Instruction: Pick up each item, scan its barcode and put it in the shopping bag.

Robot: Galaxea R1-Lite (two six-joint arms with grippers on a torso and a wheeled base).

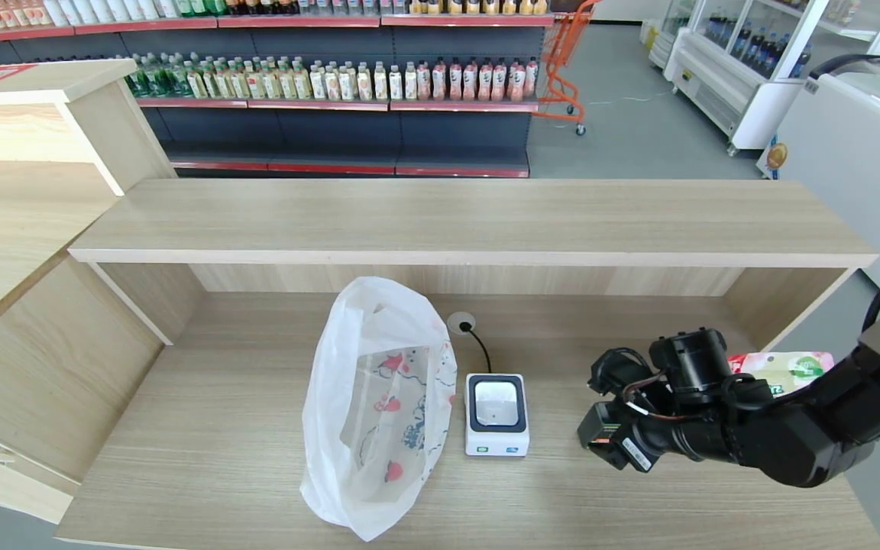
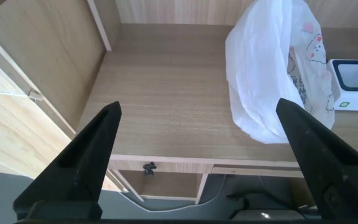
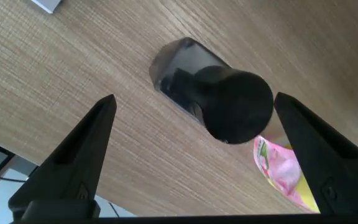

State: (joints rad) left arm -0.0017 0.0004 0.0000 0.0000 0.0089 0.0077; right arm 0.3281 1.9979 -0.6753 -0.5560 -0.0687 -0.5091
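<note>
Fingers [image 3: 73, 168] spread, dark bottle [image 3: 219, 93] between them

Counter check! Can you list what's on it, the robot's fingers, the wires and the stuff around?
Surface: wooden counter, no spills seen.
Job's things: white shopping bag; scanner to its right; pink snack packet and dark cylindrical item at the right end.
Clutter: nothing seen.
Grippers: left gripper fingers open, empty, over the counter's near edge; right gripper fingers open, above the dark item.
Cables: scanner cable runs to a hole in the counter.
Surroundings: drink shelves, orange trolley, freezers.
</note>
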